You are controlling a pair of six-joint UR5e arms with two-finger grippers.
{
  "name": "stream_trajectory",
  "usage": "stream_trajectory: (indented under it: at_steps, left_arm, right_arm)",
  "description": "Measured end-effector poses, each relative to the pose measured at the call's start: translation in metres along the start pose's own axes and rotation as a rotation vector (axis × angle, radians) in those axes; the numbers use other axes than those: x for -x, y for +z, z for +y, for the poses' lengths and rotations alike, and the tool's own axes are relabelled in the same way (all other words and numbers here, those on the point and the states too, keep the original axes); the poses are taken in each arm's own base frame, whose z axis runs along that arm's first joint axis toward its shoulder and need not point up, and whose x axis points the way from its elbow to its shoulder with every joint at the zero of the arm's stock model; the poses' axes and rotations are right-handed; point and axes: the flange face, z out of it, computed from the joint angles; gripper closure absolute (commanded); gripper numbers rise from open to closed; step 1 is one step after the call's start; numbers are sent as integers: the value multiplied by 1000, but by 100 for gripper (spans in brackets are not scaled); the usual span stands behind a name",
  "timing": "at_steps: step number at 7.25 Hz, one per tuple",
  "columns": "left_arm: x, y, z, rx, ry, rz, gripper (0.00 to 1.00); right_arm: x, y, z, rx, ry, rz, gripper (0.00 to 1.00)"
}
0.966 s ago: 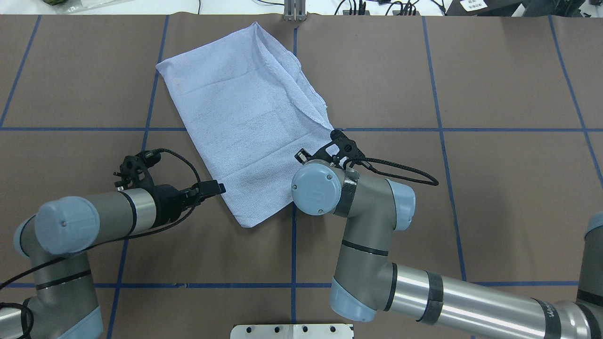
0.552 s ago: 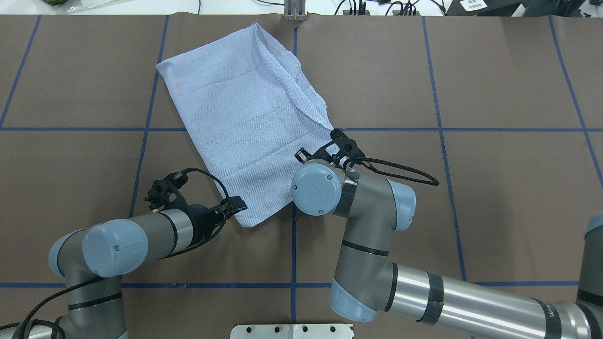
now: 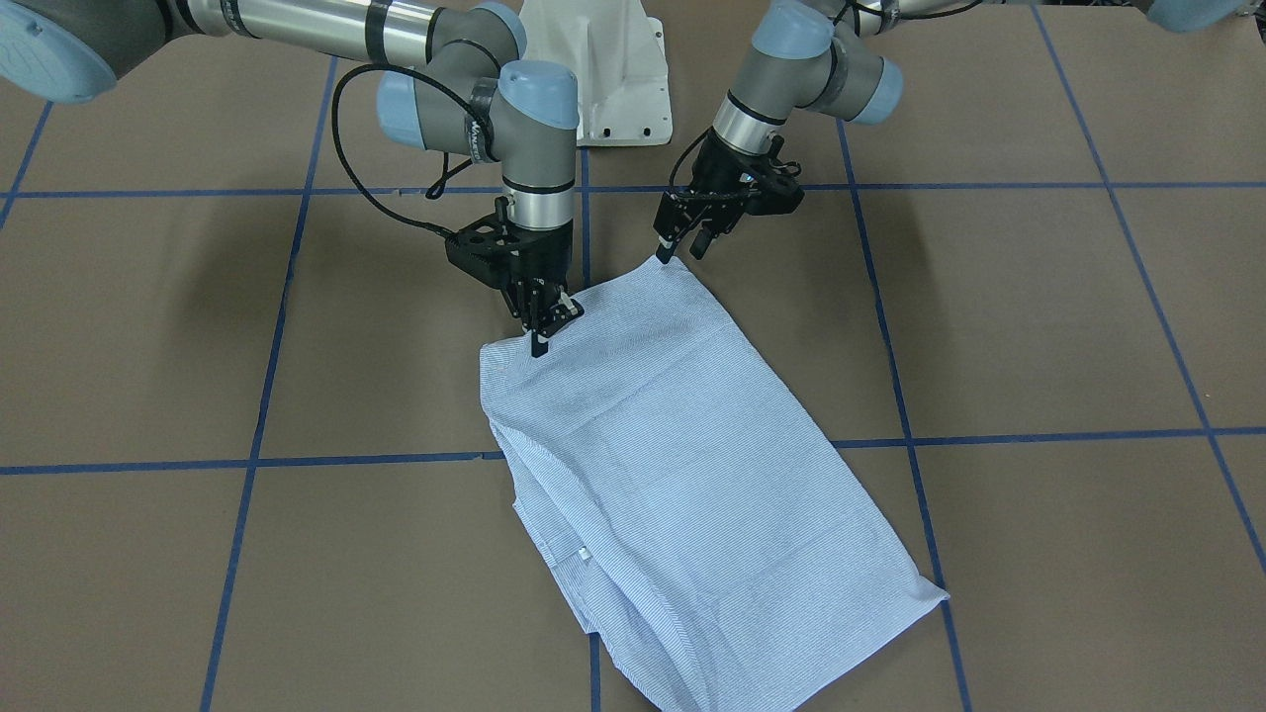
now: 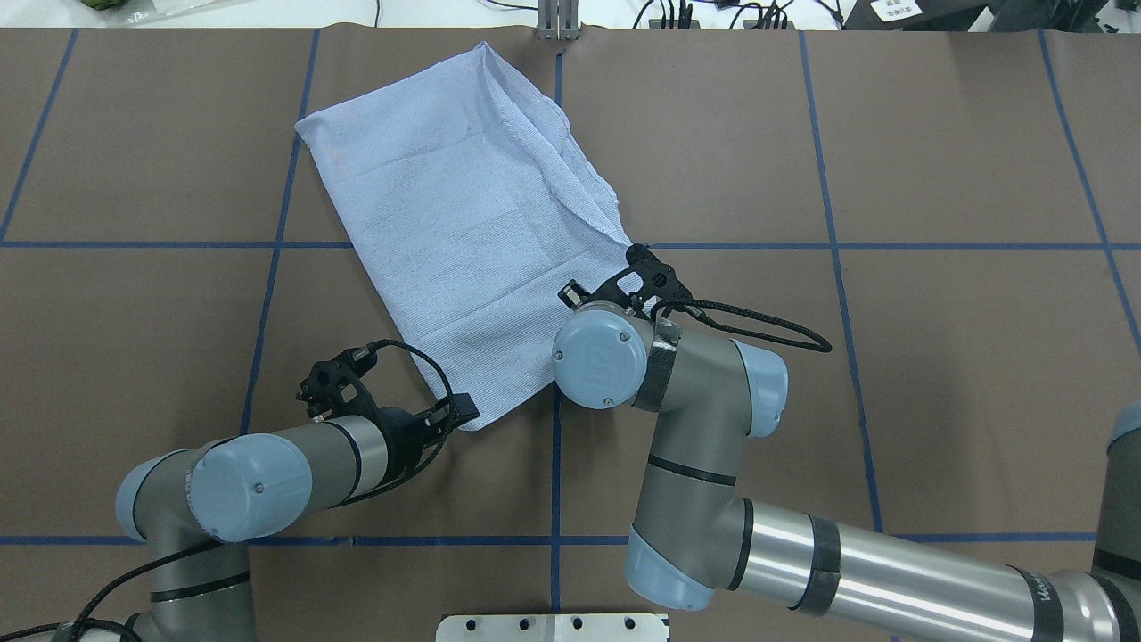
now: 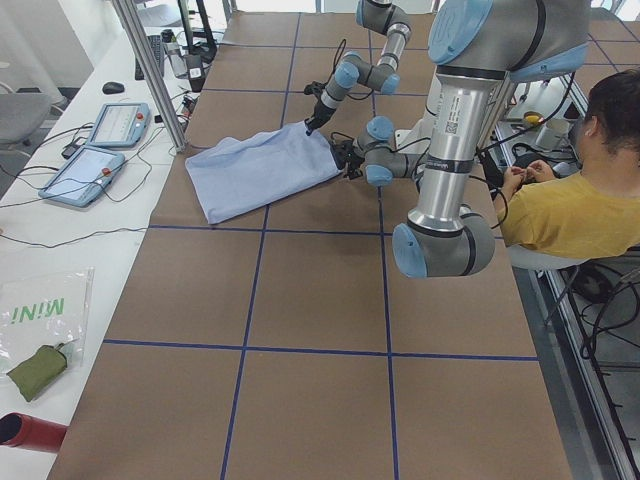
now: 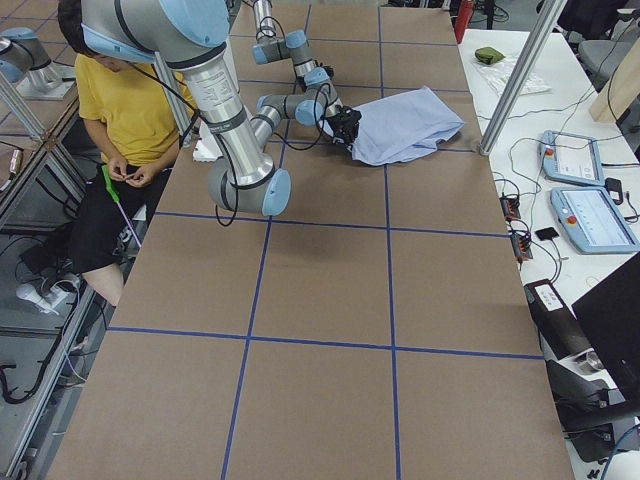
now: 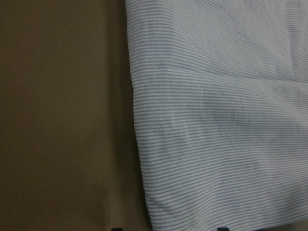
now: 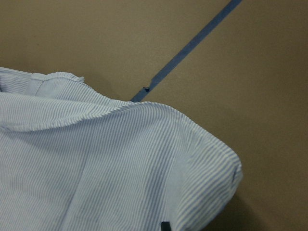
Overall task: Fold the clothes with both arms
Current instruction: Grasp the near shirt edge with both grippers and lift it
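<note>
Overhead, front, both ends; wrist close-ups on shirt (image 7: 216, 120)

Hidden or cropped
Overhead, the right gripper (image 3: 550, 326) sits hidden beneath its wrist (image 4: 599, 352); the shirt (image 3: 692, 475) is cropped at the front-facing view's bottom edge.

Reading green "MINI", seen back to front, on clear plastic bag (image 5: 38, 312) lying on the white side bench. Spotting dark lettering running down left arm (image 5: 452, 125), too small to make out.

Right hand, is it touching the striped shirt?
Touching. In the front-facing view the right hand has its fingertips pinched on a corner of the shirt; the right wrist view shows that corner bunched up.
</note>
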Motion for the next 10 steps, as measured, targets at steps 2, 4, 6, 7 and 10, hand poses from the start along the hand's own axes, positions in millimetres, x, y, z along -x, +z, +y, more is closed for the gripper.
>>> stream_trajectory:
  at_steps: [2, 4, 6, 7, 10]
  left_arm:
    - [-7, 5, 2, -5, -1, 6, 52]
    - [-9, 5, -2, -35, -2, 16, 99]
    - [-13, 5, -2, -45, -2, 25, 100]
    - [-20, 3, 0, -41, -2, 37, 100]
    - [-47, -14, 8, -13, -3, 91, 100]
  right_arm:
    - [0, 0, 0, 1, 0, -1, 100]
    - [1, -1, 0, 1, 1, -2, 100]
    - [0, -4, -2, 5, 1, -8, 100]
    - [-2, -8, -4, 7, 1, -13, 100]
    - [-45, -49, -16, 48, -13, -45, 100]
